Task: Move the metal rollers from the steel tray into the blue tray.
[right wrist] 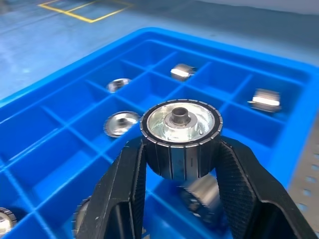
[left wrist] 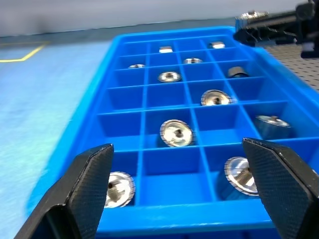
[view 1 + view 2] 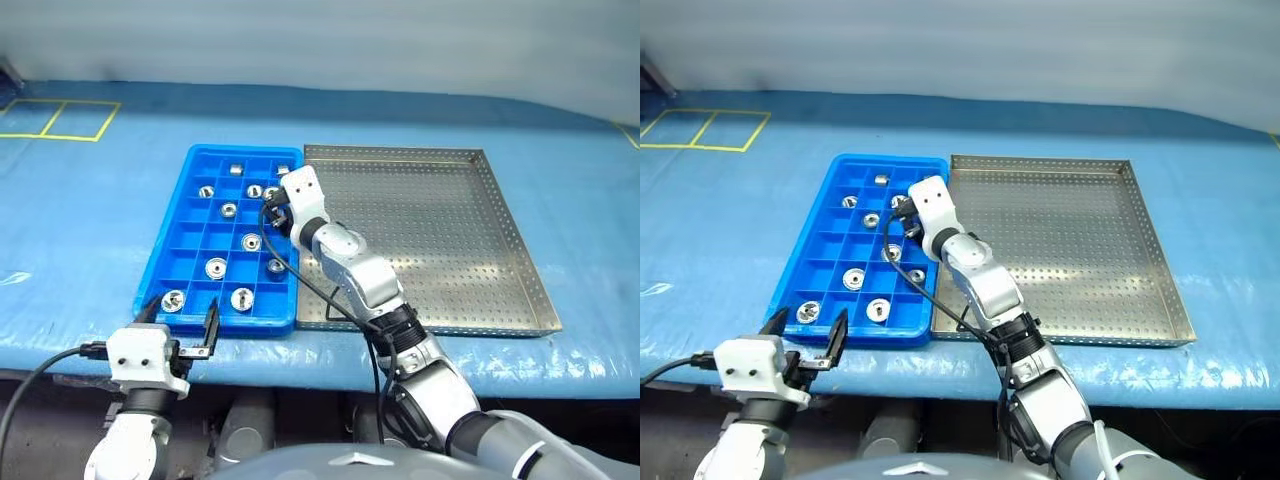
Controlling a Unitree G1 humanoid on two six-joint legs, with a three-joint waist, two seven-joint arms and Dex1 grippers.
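Blue-covered table bearing the blue tray at centre frame and the steel tray, apparently emptied, to its right. The right gripper clamps one metal roller above the compartments, still on the move. The left gripper idles wide at the tray's near edge.

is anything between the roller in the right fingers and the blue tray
Nothing visible blocks it. The right gripper holds a small ribbed silver metal roller above the bright blue compartmented plastic tray; open air lies below, though another roller sits in a cell underneath.
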